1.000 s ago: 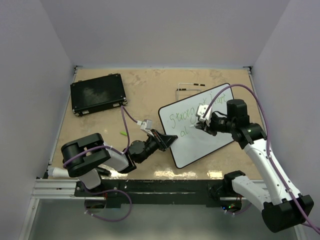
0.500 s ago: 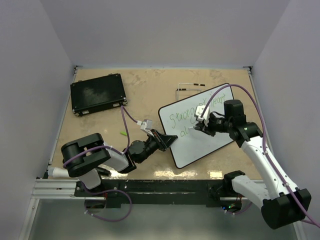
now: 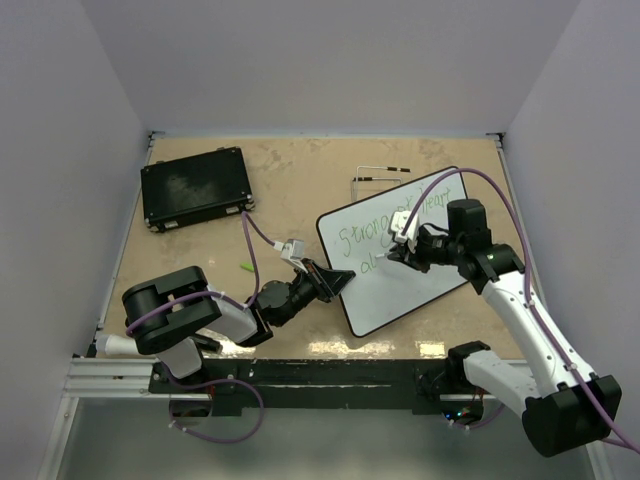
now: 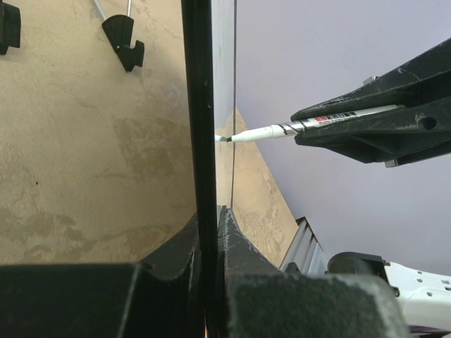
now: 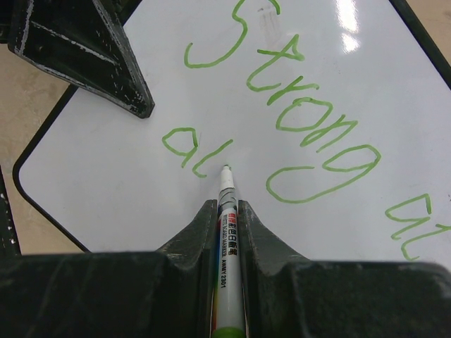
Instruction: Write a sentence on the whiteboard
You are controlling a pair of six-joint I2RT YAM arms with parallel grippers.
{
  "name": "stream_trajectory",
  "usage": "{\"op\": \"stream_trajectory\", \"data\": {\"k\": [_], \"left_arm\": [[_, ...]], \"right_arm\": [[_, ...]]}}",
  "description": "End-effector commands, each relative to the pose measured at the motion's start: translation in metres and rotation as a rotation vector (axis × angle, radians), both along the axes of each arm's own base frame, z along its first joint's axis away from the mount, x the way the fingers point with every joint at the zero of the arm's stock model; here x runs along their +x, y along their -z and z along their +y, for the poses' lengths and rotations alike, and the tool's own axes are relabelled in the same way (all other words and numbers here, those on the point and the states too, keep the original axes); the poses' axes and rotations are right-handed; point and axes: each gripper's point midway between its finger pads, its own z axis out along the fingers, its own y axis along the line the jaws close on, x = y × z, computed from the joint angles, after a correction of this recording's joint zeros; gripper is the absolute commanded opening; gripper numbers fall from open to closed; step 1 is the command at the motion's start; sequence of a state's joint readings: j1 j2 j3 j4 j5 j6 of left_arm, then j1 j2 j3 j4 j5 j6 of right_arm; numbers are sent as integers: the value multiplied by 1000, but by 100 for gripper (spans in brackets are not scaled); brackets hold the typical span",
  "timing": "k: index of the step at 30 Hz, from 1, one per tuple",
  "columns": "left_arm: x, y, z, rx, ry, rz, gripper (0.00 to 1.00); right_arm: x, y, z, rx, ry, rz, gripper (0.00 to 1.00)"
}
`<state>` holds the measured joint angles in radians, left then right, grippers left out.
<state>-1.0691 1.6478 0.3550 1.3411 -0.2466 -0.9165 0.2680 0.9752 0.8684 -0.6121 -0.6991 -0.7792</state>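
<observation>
The whiteboard, glossy white with a thin black rim and rounded corners, sits right of centre in the overhead view. It is turned askew, its long edges climbing toward the upper right. The sentence is green handwriting: the first line opens "Strong at", and only "al" stands beneath it.

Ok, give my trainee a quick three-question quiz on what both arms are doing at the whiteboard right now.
1. True or false: the left gripper is clamped on the edge of the whiteboard.
2. The right gripper holds: A) a marker B) an eraser C) nothing.
3. Fill in: the second line of the sentence so far reads "__".
Key: 1 true; 2 A; 3 "al".
</observation>
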Motion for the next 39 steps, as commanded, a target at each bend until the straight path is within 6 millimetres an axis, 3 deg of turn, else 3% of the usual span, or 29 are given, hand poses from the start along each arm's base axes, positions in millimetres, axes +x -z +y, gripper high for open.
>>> {"op": "stream_trajectory", "data": {"k": [1,17,33,39], "left_arm": [[-4,-25,0,-27,17,-138,0],[-3,-26,-1,-29,16,-141,0],[-4,-24,0,-24,17,-140,0],[-4,-24,0,-25,17,-139,0]], "right_arm": [[-2,4,-2,-18,-7,5,0],[-11,21,-12,-92,-20,33,0],[21,-10,-9,-10,107,-57,0],[24,-11,-11,-11,127,-61,0]]}}
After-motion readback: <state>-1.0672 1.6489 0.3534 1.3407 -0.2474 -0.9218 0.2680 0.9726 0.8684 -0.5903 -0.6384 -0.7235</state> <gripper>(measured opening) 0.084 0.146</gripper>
